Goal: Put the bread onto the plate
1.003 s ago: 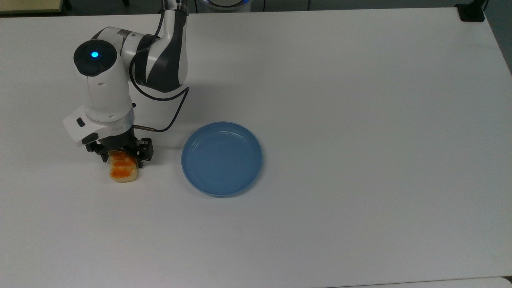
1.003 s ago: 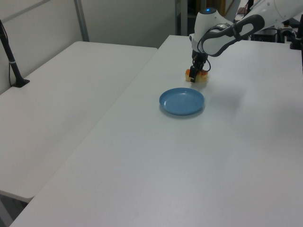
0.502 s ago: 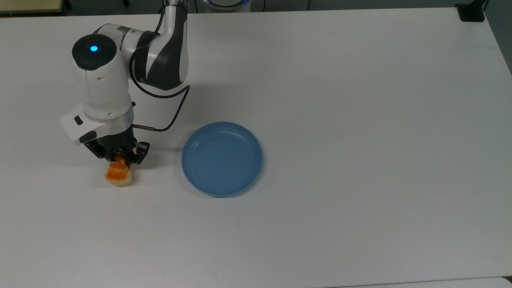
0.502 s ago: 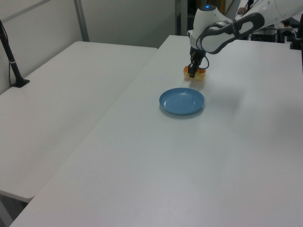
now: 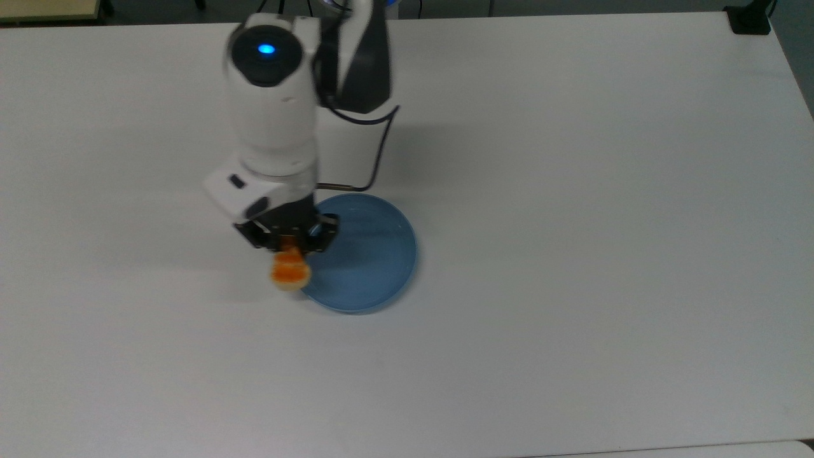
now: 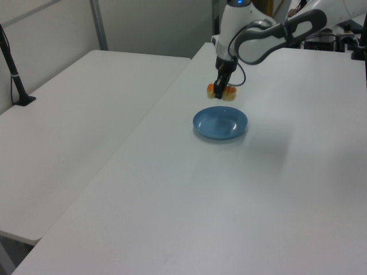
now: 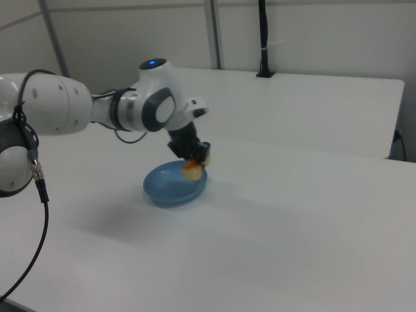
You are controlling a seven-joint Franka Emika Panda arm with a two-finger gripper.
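My gripper (image 5: 289,249) (image 6: 221,91) (image 7: 193,162) is shut on the bread (image 5: 290,272) (image 6: 220,91) (image 7: 192,172), a small bun with an orange top, and holds it up off the table. The bread hangs over the top view's left rim of the round blue plate (image 5: 375,254) (image 6: 221,124) (image 7: 166,188). In the right view the bread hangs just above the plate's right edge. The plate holds nothing and lies flat on the white table (image 5: 572,254).
A black cable (image 5: 375,159) loops from the arm's wrist above the plate. A black post base (image 5: 750,19) stands at the top view's far right corner. A second white table (image 6: 69,114) lies beside mine in the left view.
The arm has lifted the bread off the table and carried it toward the top view's right, from well left of the plate to over its left rim.
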